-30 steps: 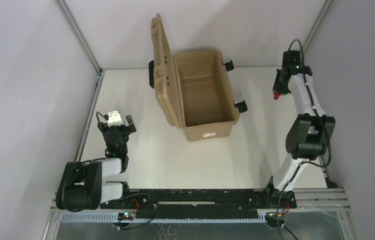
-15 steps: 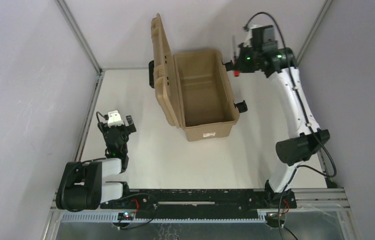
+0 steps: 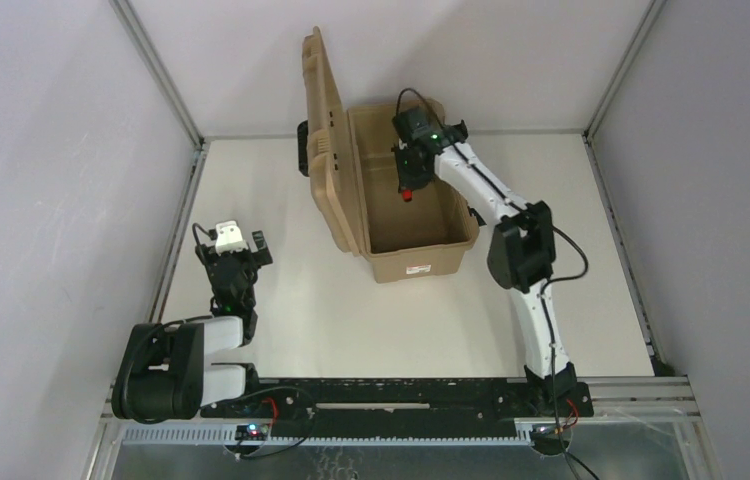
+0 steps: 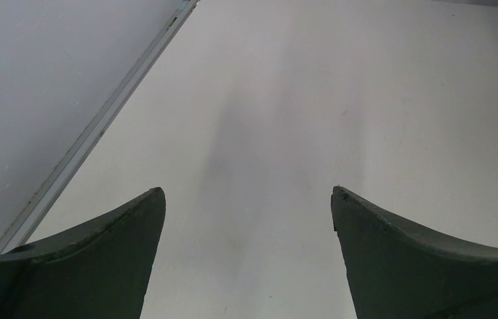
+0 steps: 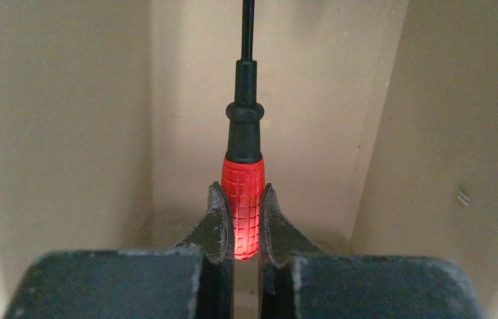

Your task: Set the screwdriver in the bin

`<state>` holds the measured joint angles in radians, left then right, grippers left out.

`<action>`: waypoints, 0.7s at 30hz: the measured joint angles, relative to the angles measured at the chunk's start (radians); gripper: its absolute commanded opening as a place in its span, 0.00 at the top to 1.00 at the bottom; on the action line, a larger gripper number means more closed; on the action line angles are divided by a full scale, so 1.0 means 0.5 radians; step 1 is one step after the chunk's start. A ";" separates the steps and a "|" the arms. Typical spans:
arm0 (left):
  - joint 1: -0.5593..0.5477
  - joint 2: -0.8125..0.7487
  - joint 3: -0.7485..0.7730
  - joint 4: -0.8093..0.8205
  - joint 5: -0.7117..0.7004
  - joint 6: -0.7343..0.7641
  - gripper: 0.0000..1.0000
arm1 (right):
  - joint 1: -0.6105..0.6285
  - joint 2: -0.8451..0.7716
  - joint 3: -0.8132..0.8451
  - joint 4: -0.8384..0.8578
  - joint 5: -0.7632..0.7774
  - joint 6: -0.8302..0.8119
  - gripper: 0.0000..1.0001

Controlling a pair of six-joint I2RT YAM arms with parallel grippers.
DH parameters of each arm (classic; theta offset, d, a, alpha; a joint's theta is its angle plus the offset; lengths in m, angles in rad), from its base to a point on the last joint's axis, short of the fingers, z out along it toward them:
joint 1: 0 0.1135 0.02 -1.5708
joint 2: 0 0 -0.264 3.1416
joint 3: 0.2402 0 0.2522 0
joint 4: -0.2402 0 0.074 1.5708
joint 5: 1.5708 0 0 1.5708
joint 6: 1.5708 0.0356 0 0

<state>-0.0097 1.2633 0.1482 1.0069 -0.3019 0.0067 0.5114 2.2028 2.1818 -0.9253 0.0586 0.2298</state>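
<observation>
Right gripper point(image 5: 241, 194) pinching red handle of slim black-shafted screwdriver point(image 5: 244, 133), long axis toward 12 o'clock in wrist view, inside open tan plastic bin point(image 3: 421, 260), left gripper point(image 4: 248, 194) spread apart.

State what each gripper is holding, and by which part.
Right gripper clamps the screwdriver by its red handle, over the open bin. Left gripper holds nothing.

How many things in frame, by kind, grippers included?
screwdriver: 1, red handle, black shaft
bin: 1, tan, lid open
grippers: 2, the left gripper open and empty, the right gripper shut on the screwdriver inside the bin
Total: 4
</observation>
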 measured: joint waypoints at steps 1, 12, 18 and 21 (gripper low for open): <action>0.000 0.000 0.000 0.000 0.000 0.000 0.00 | 0.004 0.063 0.000 0.008 0.024 0.012 0.87; 0.000 0.000 0.000 0.001 0.000 0.000 0.00 | 0.066 0.368 -0.037 0.053 0.159 0.100 0.34; 0.000 0.000 0.000 0.000 0.000 0.000 0.00 | 0.086 0.143 -0.008 0.037 0.252 0.072 0.20; 0.000 0.000 0.000 0.000 0.000 0.000 0.00 | 0.084 -0.090 0.011 0.054 0.324 0.023 0.13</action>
<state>-0.0097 1.2633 0.1482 1.0069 -0.3019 0.0067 0.5533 2.1578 2.1872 -0.8982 0.2207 0.2413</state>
